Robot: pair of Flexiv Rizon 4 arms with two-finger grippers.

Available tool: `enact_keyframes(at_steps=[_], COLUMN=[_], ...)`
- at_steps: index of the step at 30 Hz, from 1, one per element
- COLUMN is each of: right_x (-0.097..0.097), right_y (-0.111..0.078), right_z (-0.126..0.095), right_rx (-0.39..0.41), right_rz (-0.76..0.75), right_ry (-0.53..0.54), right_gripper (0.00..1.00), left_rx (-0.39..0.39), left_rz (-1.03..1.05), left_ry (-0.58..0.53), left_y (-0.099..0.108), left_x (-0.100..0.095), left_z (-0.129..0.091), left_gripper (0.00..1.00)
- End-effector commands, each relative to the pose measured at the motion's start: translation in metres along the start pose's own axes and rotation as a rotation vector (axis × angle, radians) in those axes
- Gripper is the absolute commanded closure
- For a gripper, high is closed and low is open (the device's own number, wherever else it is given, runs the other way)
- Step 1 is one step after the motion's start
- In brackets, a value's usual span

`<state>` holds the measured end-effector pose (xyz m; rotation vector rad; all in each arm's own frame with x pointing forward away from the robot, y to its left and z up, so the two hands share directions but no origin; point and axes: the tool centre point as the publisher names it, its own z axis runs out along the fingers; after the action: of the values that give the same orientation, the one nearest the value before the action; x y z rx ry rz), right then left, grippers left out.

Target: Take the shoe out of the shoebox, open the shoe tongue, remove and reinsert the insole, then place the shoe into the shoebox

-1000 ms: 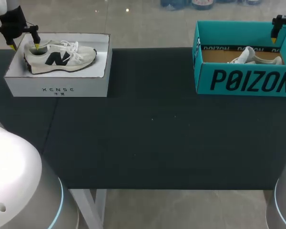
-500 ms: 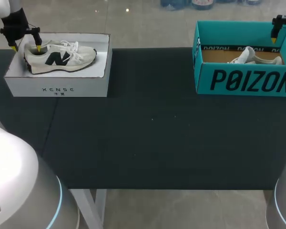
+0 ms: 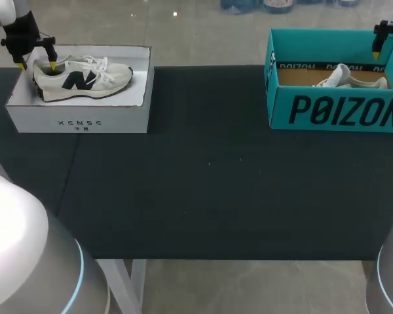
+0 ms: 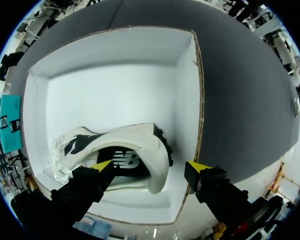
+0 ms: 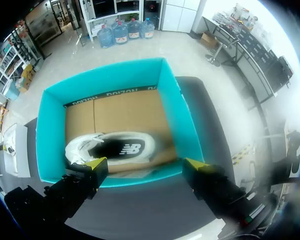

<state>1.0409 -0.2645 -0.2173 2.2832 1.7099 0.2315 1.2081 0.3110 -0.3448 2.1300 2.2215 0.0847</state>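
Between the left fingers (image 4: pixel 102 166) sits the shoe heel (image 4: pixel 159 159).

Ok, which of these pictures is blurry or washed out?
Right wrist view: the shoe in the teal box looks smeared, with pale haze beyond the box. Left wrist view: crisp, though the white box shows bowed edges. Head view: clear, evenly lit.

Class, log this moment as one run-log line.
left fingers: open astride shoe heel | shoe: in white shoebox | right fingers: open above teal shoebox
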Motion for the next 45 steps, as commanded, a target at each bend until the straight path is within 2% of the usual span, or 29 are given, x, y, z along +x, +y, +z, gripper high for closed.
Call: enact_keyframes(at_steps=[1, 5, 14, 17, 19, 20, 21, 24, 32, 36, 39, 41, 45], right_x=[0.000, 0.000, 0.000, 0.000, 0.000, 0.000, 0.000, 0.000, 0.000, 0.000, 0.000, 0.000, 0.000], right_y=[0.000, 0.000, 0.000, 0.000, 0.000, 0.000, 0.000, 0.000, 0.000, 0.000, 0.000, 0.000, 0.000], right_z=[0.000, 0.000, 0.000, 0.000, 0.000, 0.000, 0.000, 0.000, 0.000, 0.000, 0.000, 0.000, 0.000], right_rx=[-0.001, -0.001, -0.001, -0.001, -0.001, -0.001, -0.001, -0.001, -0.001, -0.001, -0.001, -0.001, -0.001], right_rz=[0.001, 0.001, 0.001, 0.001, 0.001, 0.001, 0.001, 0.001, 0.001, 0.001, 0.001, 0.001, 0.001], right_ry=[-0.001, -0.001, -0.001, -0.001, -0.001, -0.001, -0.001, -0.001, -0.001, -0.001, -0.001, -0.001, -0.001], right_gripper=[0.00, 0.00, 0.00, 0.00, 0.00, 0.00, 0.00, 0.00, 0.00, 0.00, 0.00, 0.00, 0.00], left_rx=[0.004, -0.001, -0.010, -0.011, -0.016, -0.017, -0.018, -0.020, -0.026, -0.028, -0.032, -0.035, -0.044], left_rz=[0.002, 0.003, -0.009, -0.024, -0.033, -0.037, -0.039, -0.045, -0.048, -0.050, -0.048, -0.047, -0.043], left_ry=[0.001, 0.004, 0.004, 0.002, 0.004, 0.003, 0.003, 0.004, 0.009, 0.007, 0.009, 0.012, 0.017], left_y=[0.005, 0.004, 0.001, 0.002, 0.003, 0.003, 0.004, 0.005, 0.004, 0.001, 0.000, -0.001, -0.002], left_x=[0.000, 0.000, 0.000, 0.002, 0.003, 0.004, 0.004, 0.006, 0.009, 0.010, 0.010, 0.010, 0.011], left_z=[0.004, 0.004, 0.003, 0.002, 0.002, 0.001, 0.001, 0.001, 0.003, 0.003, 0.003, 0.002, -0.001], left_gripper=[0.12, 0.20, 0.27, 0.37, 0.50, 0.51, 0.55, 0.61, 0.69, 0.77, 0.89, 1.00, 1.00])
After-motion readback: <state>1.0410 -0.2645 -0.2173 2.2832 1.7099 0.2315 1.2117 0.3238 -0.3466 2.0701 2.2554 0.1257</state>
